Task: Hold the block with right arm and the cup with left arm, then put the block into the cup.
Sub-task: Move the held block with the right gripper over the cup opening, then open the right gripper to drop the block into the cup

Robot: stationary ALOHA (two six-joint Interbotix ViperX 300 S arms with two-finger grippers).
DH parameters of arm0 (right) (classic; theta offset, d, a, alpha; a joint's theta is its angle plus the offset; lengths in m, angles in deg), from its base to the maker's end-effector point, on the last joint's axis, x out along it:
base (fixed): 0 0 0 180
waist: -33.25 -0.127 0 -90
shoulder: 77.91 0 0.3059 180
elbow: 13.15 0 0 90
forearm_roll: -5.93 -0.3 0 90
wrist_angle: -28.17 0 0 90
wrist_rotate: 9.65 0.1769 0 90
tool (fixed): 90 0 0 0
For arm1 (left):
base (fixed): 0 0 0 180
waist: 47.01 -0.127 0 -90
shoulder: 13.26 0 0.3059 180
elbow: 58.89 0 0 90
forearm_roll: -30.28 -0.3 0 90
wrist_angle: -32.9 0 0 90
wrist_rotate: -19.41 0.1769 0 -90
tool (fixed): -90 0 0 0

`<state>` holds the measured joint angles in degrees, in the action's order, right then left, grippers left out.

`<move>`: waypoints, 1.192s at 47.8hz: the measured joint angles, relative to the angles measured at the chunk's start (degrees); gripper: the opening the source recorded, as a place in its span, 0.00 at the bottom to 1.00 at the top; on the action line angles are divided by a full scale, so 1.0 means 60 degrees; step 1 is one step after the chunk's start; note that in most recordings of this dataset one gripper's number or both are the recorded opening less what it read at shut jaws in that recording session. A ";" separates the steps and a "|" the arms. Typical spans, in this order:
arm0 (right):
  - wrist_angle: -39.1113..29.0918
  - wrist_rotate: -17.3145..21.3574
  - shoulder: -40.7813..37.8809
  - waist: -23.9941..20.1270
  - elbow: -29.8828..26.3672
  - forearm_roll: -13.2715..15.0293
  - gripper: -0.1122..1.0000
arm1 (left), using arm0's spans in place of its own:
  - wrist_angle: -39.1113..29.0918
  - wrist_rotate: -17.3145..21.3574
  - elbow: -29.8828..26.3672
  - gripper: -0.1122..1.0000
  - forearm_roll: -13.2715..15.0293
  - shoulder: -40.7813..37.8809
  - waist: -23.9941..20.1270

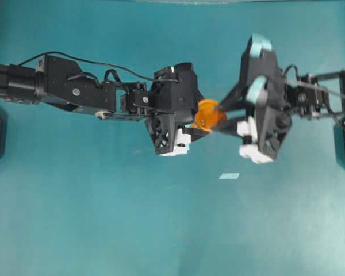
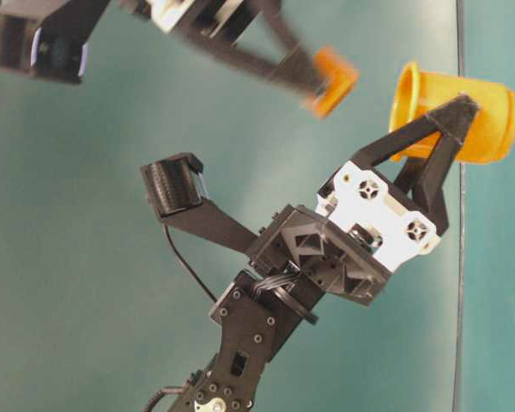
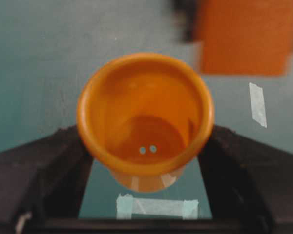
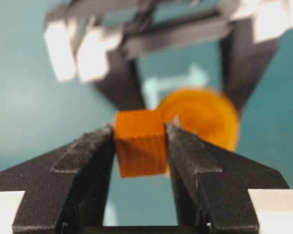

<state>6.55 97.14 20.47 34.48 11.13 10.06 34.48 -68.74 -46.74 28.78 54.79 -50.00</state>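
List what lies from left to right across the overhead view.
left arm → left gripper → cup → right gripper → right arm. The tape strip lies on the table lower in that picture.

In the overhead view, the cup (image 1: pixel 209 115) is partly hidden by both grippers, and the block cannot be made out. In the table-level view, the block (image 2: pixel 335 80) is motion-blurred. In the left wrist view, the block (image 3: pixel 244 36) is blurred and cut off by the top edge.
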 measured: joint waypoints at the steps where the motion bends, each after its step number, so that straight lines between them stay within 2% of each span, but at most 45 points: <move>1: 0.0073 0.0000 0.0000 0.0073 -0.0015 -0.0015 0.46 | 0.0015 0.0000 0.0000 0.69 0.0000 0.0000 -0.0015; 9: 0.0513 -0.0015 0.0000 0.0557 -0.0029 -0.0015 0.46 | 0.0483 0.0000 0.0015 0.69 0.0000 0.0000 -0.0015; 20: 0.0542 -0.0059 0.0000 0.0557 -0.0029 0.0000 0.46 | 0.1143 0.0000 0.0132 0.69 -0.0015 0.0000 -0.0015; 51: 0.0205 -0.0059 0.0015 0.0571 -0.0029 0.0000 0.46 | 0.1450 0.0000 0.0396 0.69 -0.0015 0.0059 -0.0161; 54: 0.0205 -0.0044 0.0000 0.0571 -0.0029 0.0000 0.50 | 0.1465 0.0000 0.0396 0.69 0.0000 0.0073 -0.0161; 57: 0.0205 -0.0059 0.0000 0.0571 -0.0029 0.0000 0.59 | 0.1465 0.0000 0.0396 0.69 -0.0015 0.0073 -0.0161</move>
<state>7.78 96.79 20.47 37.91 10.96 10.06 43.27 -68.74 -44.37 28.69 55.23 -50.96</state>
